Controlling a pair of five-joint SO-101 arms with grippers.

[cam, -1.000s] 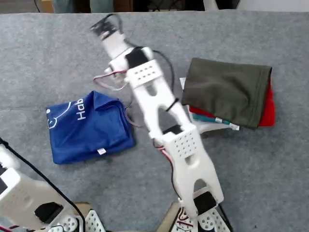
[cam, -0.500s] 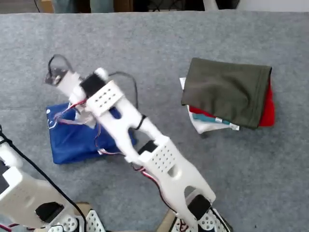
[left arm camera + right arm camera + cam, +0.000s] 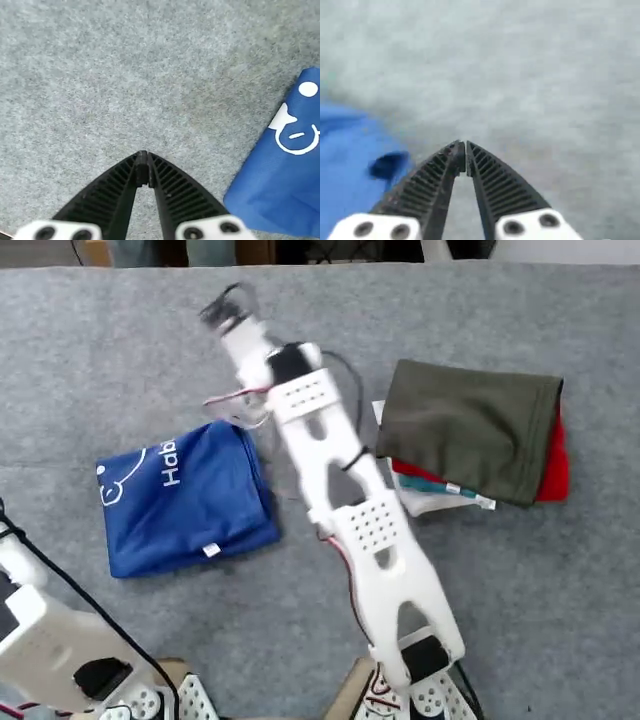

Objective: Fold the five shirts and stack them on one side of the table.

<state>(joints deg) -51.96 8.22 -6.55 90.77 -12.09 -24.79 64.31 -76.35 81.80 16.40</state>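
A folded blue shirt [image 3: 185, 502] with white print lies on the grey table at the left; its printed corner [image 3: 280, 160] shows in the left wrist view and its edge [image 3: 350, 160] in the right wrist view. At the right sits a stack of folded shirts with an olive one [image 3: 470, 425] on top, over red [image 3: 556, 468], teal and white ones. My right gripper [image 3: 465, 147] is shut and empty; in the high view this gripper [image 3: 226, 310] hangs past the blue shirt's far corner. My left gripper [image 3: 143, 167] is shut over bare table, left of the blue shirt.
The right arm [image 3: 345, 500] stretches from the near edge up the middle, between the blue shirt and the stack. The left arm's base [image 3: 50, 650] sits at the near left corner. Grey felt [image 3: 500, 610] covers the table.
The right arm swung left over the blue shirt half a second ago, then swung back to the middle. The blue shirt's far corner now lies smoother and more spread.
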